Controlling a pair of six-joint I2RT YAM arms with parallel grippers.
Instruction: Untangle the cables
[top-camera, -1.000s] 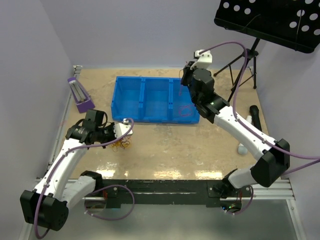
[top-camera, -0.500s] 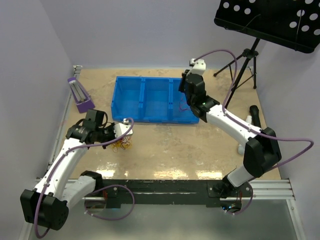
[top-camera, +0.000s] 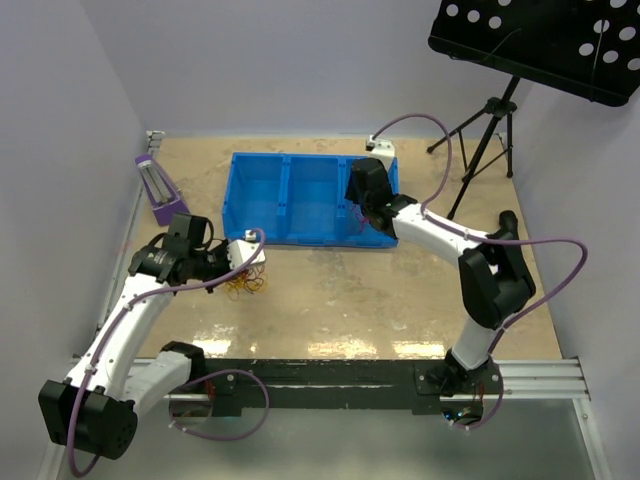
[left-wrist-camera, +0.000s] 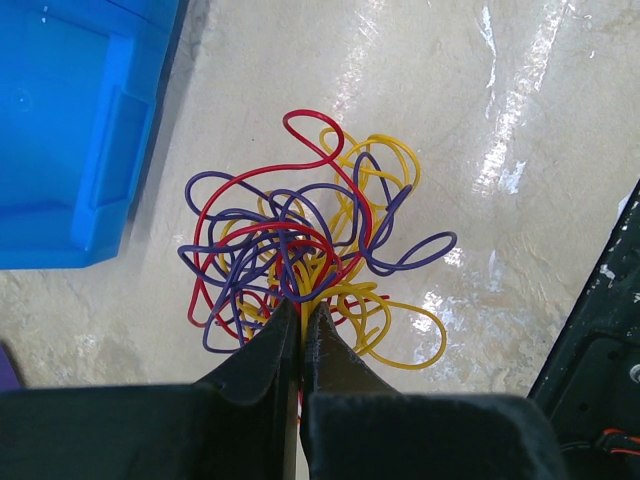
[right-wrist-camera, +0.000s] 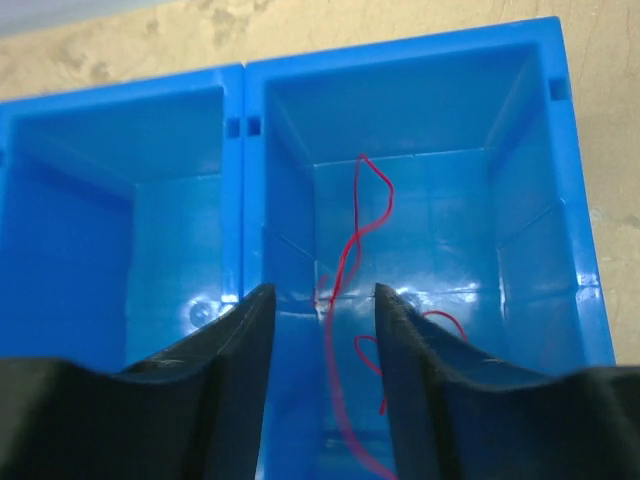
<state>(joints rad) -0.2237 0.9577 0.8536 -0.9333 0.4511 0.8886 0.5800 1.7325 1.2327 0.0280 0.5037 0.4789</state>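
The cables (left-wrist-camera: 300, 250) are a tangle of red, yellow and purple wires lying on the tabletop, also seen as a small clump (top-camera: 244, 285) in the top view. My left gripper (left-wrist-camera: 302, 312) is shut on strands at the clump's near edge. The left gripper (top-camera: 236, 272) sits just in front of the blue bin's left end. My right gripper (right-wrist-camera: 320, 292) is open above the right compartment of the blue bin (right-wrist-camera: 245, 150). A single red cable (right-wrist-camera: 372, 205) lies loose in that compartment. One blurred stretch of it runs through the gap between the fingers.
The blue three-compartment bin (top-camera: 285, 157) stands at mid-table. A purple wedge-shaped object (top-camera: 160, 190) sits at the far left. A tripod (top-camera: 488, 130) carrying a black perforated tray (top-camera: 540, 40) stands at the back right. A black object (top-camera: 507, 224) lies near the right edge.
My right arm swung left and down over the bin's right compartment, and its jaws went from shut to open, with the red cable now loose. The left gripper stayed shut on the clump.
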